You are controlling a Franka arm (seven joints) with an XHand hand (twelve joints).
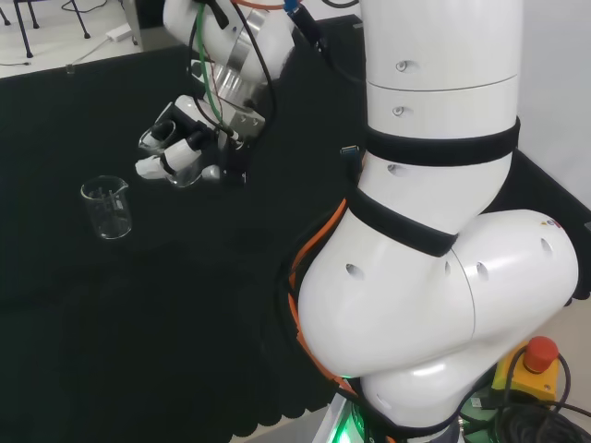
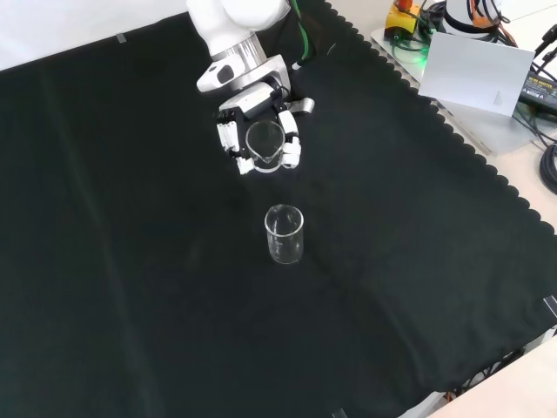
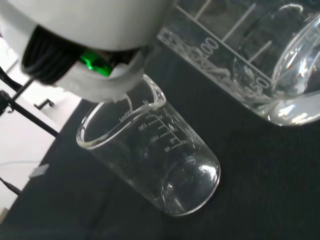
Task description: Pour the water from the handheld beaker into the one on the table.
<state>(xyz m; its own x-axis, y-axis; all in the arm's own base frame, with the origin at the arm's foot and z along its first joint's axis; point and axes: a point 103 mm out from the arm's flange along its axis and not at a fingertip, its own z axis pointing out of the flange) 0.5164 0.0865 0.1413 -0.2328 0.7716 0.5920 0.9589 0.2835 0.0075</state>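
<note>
Fingers of the hand curled round the handheld beaker, carried above the black cloth and about upright in the front view, a little water pooled at its base in the wrist view; beaker on the table upright, mouth open, apparently empty, just below the hand in the front view, to its left in the head view; apart, not touching; bare cloth all round, edges far off; probably a short shift over that rim, then a tilt.

I note two clear, glossy glass beakers, the held beaker and the table beaker; matt black cloth; smooth glossy white arm link.
</note>
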